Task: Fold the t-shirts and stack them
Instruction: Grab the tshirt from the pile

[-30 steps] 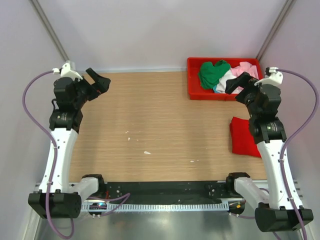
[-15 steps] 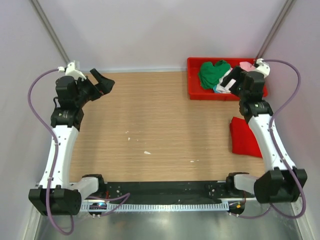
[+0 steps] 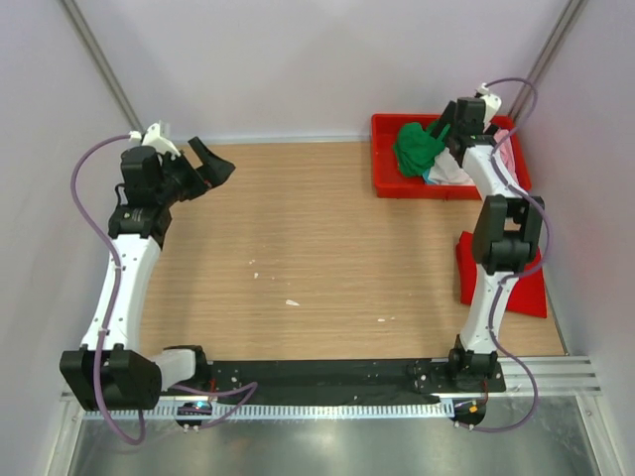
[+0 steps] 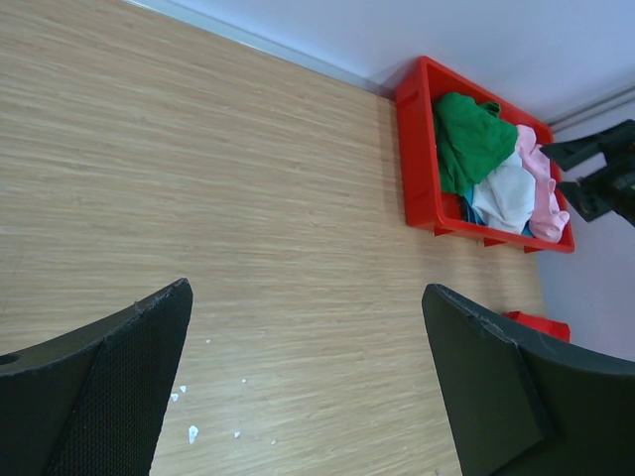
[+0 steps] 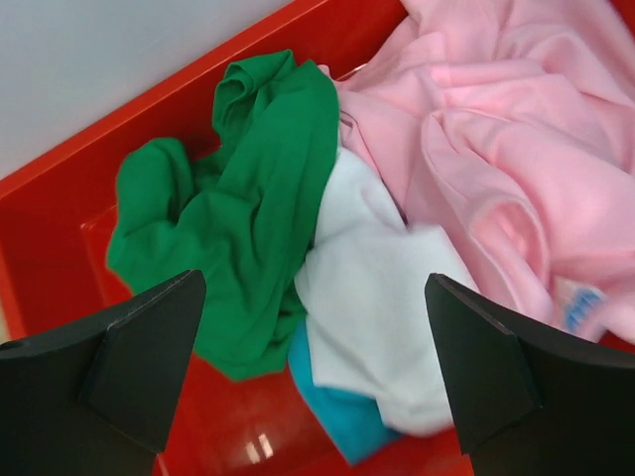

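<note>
right claw [image 5: 313, 288], wide, moved over tray [image 3: 381, 169] | left claw [image 4: 308, 293] wide | t-shirts [image 5: 248, 208]: 4 in tray, red one [image 3: 468, 278] outside

— Seeing hard red plastic on the tray [image 5: 60, 198], smooth and glossy, glinting along the floor.
— Seeing soft matt cloth, creasing loosely: green t-shirt [image 5: 248, 218], white t-shirt [image 5: 377, 307], pink t-shirt [image 5: 496, 129]. Noticing matt, pale wood grain across the table [image 4: 198, 178].
</note>
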`<action>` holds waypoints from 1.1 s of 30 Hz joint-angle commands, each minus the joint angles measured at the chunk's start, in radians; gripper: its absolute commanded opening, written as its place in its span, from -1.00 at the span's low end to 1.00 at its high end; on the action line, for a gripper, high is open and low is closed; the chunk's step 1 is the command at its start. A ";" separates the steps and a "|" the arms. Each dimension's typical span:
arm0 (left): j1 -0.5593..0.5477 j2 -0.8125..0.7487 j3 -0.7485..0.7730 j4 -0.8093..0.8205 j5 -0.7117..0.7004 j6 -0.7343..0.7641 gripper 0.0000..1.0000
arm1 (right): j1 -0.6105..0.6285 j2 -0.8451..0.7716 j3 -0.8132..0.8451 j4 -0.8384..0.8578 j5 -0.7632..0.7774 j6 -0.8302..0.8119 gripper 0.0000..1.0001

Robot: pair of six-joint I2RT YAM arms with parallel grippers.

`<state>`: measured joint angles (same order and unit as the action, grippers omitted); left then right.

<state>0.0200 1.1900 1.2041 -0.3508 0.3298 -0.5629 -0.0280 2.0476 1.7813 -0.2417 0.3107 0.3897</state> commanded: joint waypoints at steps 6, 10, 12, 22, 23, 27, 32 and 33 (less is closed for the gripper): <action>0.005 0.040 0.031 -0.002 0.014 0.046 0.99 | -0.003 0.328 0.380 0.078 -0.260 -0.091 1.00; 0.005 0.045 0.026 -0.002 -0.001 0.055 1.00 | -0.001 0.388 0.417 0.108 -0.297 -0.100 0.99; 0.005 0.046 0.022 -0.004 -0.015 0.061 0.99 | -0.001 0.401 0.409 0.127 -0.298 -0.101 0.99; 0.003 0.056 0.020 -0.002 -0.012 0.061 1.00 | 0.005 0.369 0.391 0.150 -0.297 -0.130 -0.97; 0.005 0.051 0.018 -0.002 -0.008 0.061 0.99 | 0.007 0.338 0.389 0.148 -0.298 -0.135 -0.98; 0.005 0.034 -0.003 0.027 -0.005 0.072 1.00 | 0.007 0.232 0.412 0.139 -0.298 -0.147 -0.97; 0.005 0.037 -0.003 0.029 -0.003 0.074 0.99 | 0.008 0.033 0.428 0.176 -0.351 -0.131 -0.98; 0.005 0.036 -0.003 0.029 -0.002 0.075 0.99 | 0.008 -0.037 0.429 0.188 -0.360 -0.126 -0.97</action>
<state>0.0200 1.2442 1.2034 -0.3553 0.3096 -0.5110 -0.0292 2.3104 2.1418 -0.1879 0.0006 0.2607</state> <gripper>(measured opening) 0.996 0.095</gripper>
